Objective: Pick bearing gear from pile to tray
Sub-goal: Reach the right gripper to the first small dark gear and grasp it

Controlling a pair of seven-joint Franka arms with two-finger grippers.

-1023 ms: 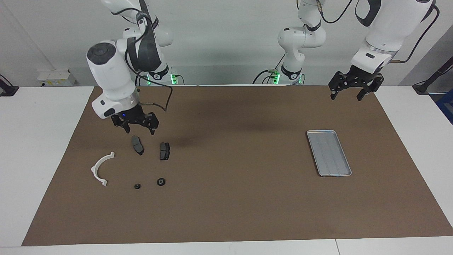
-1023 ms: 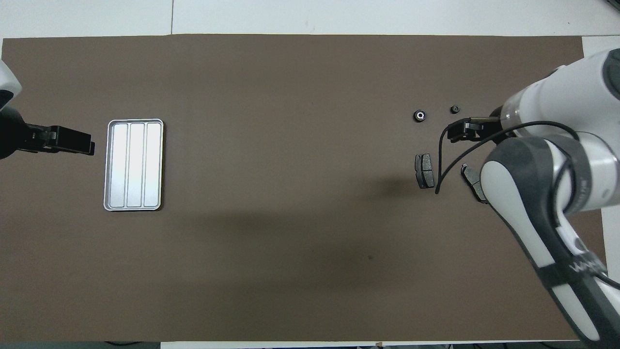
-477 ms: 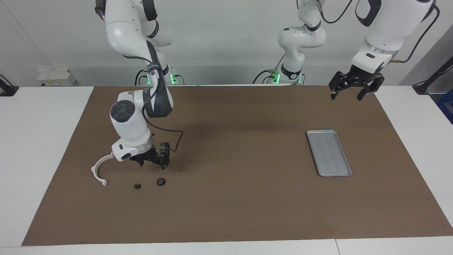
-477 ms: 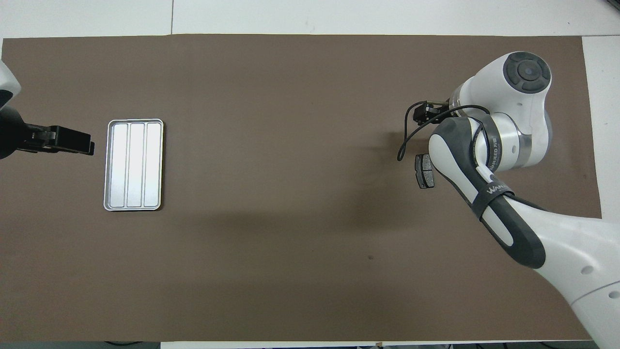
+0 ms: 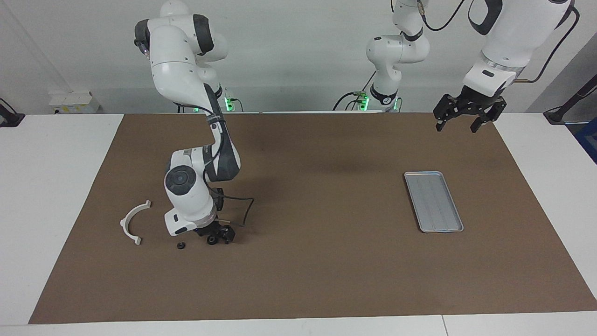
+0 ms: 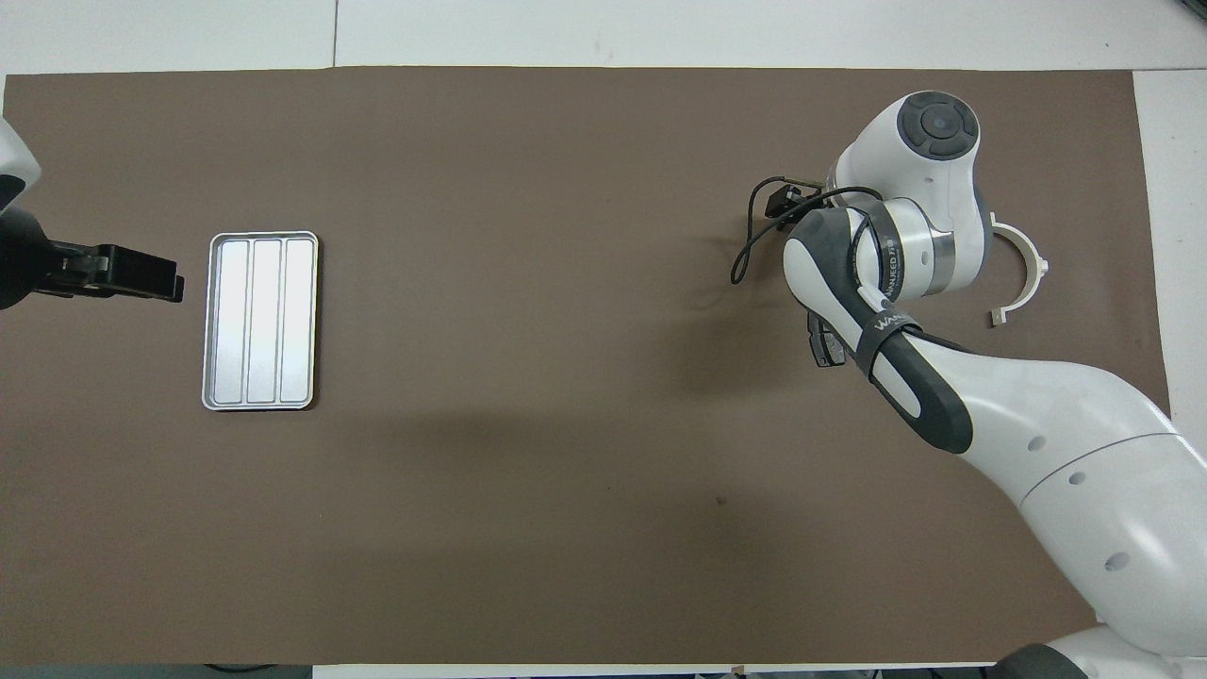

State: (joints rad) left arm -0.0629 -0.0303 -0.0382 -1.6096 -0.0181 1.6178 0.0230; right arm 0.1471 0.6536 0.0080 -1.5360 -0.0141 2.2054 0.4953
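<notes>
Since a second ago right gripper (image 5: 218, 239) dropped from the pads onto the bearing (image 5: 212, 240); fingers straddle it, closure unclear; centre bearing between fingers before squeezing; left gripper (image 5: 461, 120) waits, fingers wide.

White lettering on the dark band of the right arm (image 6: 882, 325), overhead view, too small to read with certainty, no other legible text
</notes>
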